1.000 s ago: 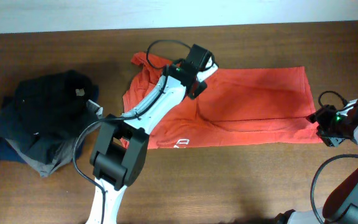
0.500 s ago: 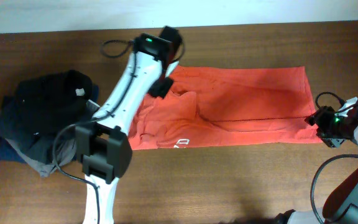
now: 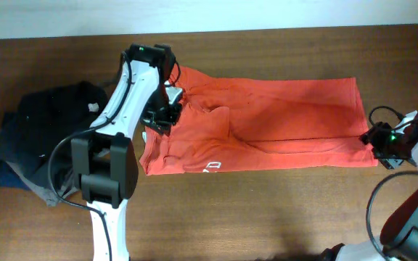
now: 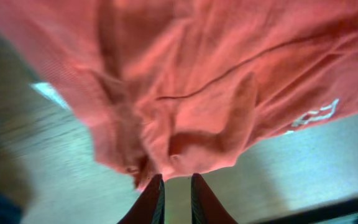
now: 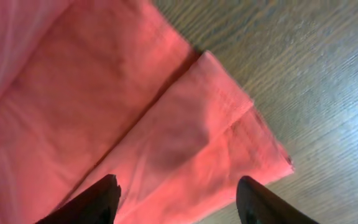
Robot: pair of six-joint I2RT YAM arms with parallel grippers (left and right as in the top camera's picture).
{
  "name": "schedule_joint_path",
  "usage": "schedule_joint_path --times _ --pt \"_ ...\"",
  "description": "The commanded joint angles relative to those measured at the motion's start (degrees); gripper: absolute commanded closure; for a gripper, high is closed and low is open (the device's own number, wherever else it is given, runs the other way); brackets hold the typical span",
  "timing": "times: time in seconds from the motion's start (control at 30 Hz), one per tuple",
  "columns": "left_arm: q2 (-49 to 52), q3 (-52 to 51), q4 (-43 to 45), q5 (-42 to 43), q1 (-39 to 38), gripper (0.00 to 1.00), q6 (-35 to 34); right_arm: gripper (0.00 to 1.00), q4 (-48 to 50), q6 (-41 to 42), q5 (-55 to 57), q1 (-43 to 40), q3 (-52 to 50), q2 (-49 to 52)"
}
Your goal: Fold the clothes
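The red-orange T-shirt [image 3: 289, 116] lies spread across the middle of the brown table, with white lettering [image 3: 212, 167] near its front edge. My left gripper [image 3: 162, 116] is at the shirt's bunched left end. In the left wrist view its fingers [image 4: 177, 177] are nearly together and hover above the shirt [image 4: 229, 74] with nothing between their tips. My right gripper [image 3: 379, 145] is at the shirt's right front corner. In the right wrist view it is open wide [image 5: 179, 183] over the folded hem corner [image 5: 185, 137] and holds nothing.
A pile of black, navy and grey garments [image 3: 49, 138] lies at the left of the table [image 3: 267, 217]. The far table edge meets a white wall. Cables trail from both arms.
My left arm has swung from the middle of the shirt to its left end, and the shirt's left part has shifted and bunched. The right gripper has stayed in place.
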Motion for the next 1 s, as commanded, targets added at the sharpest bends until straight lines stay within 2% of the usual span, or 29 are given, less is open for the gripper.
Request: schedule_joint_path --times 0.0,0.13,0.27,0.37,0.47,0.57,0.8,0.83,0.87,0.9,0.97 --pt "0.1 -1.8 0.6 3.5 -0.3 0.85 1.2 0.34 1.9 4.0 1.6 0.1 1.0 3.4" --pt "0.1 -1.8 1.0 3.5 -0.3 0.85 1.5 0.37 4.6 4.9 -0.9 0.1 1.0 6.8" --pt "0.1 -1.8 1.9 3.5 -0.3 0.84 1.6 0.59 5.3 4.9 -2.7 0.1 1.0 7.7" --pt "0.1 -1.9 2.7 3.5 -0.3 0.82 1.6 0.82 7.2 4.9 -6.4 0.1 1.1 7.7" --pt "0.1 -1.9 3.3 3.5 -0.3 0.81 1.6 0.92 8.7 4.9 -11.5 0.0 2.3 7.7" --pt "0.1 -1.9 3.3 3.5 -0.3 0.81 1.6 0.96 9.6 7.1 -12.8 0.0 4.1 7.7" --pt "0.1 -1.9 3.3 3.5 -0.3 0.81 1.6 0.95 15.3 11.5 -12.1 0.2 4.6 7.7" --pt "0.1 -1.9 3.3 3.5 -0.3 0.81 1.6 0.94 15.7 11.5 -12.0 0.2 4.6 7.7" --pt "0.1 -1.9 3.3 3.5 -0.3 0.82 1.6 0.87 16.0 11.5 -11.8 0.2 4.6 7.7" --pt "0.1 -1.9 3.3 3.5 -0.3 0.81 1.6 0.85 15.9 11.5 -11.3 0.2 4.6 7.7" --pt "0.1 -1.9 3.3 3.5 -0.3 0.81 1.6 0.85 15.8 11.5 -11.0 0.2 4.6 7.7"
